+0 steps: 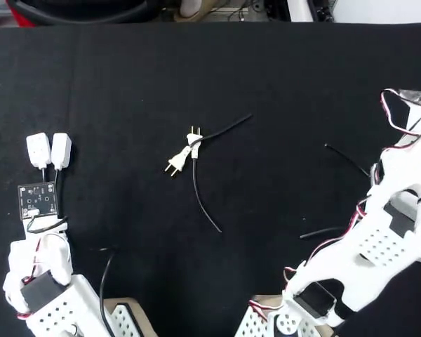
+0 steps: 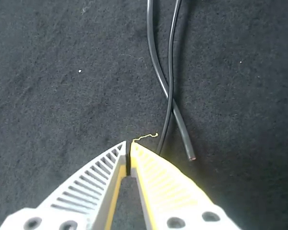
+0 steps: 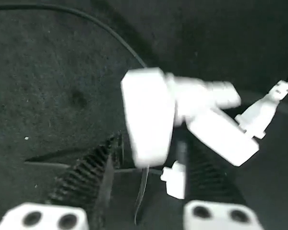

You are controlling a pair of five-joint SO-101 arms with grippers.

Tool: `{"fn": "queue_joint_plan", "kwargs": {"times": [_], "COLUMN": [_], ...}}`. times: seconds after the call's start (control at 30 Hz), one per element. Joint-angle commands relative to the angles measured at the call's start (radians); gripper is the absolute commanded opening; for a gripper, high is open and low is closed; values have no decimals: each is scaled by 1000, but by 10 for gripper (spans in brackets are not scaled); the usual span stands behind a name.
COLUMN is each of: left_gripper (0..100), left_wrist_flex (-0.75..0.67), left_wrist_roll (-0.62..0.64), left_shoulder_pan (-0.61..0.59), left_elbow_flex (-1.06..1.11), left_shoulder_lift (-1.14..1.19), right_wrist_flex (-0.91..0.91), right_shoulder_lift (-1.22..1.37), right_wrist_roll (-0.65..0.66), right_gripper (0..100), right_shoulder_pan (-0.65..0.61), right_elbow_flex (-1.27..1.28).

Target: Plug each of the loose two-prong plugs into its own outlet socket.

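Left tool point(image 2: 129, 145) closed over black table cloth point(image 1: 288, 77).

Findings: blurred and cut-off items.
Two white blocks point(image 3: 149, 115) before the right gripper point(image 3: 151, 148) are blurred beyond identification; both black cables point(image 2: 169, 94) leave the left wrist view at its edge, far ends unseen.

Two white plugs point(image 1: 177, 161) lie crossed mid-table, sockets point(image 1: 38, 149) far left.

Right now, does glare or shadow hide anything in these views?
High view: even light, white plugs clear on the black cloth. Left wrist view: thin highlight along the cables, nothing hidden. Right wrist view: dim, the white blocks glare, their detail lost.
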Motion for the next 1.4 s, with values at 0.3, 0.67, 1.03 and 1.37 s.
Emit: {"fn": "queue_joint_plan", "kwargs": {"times": [0.3, 0.67, 1.03, 1.37], "left_gripper": [34, 34, 34, 34], "left_wrist_flex": [-5, -5, -5, -5], "left_wrist_roll": [-6, -37, -38, -38], "left_shoulder_pan": [12, 12, 12, 12], "left_elbow_flex": [1, 2, 2, 2], "left_shoulder_lift": [-3, -3, -3, -3], "right_wrist_flex": [112, 112, 64, -224], "right_shoulder_lift": [-16, -162, -223, -59], "right_wrist_roll": [-68, -393, -844, -1043], "right_gripper": [167, 166, 166, 36], "right_shoulder_pan": [-15, -334, -974, -1189], "right_elbow_flex": [-248, -145, 53, 91]}}
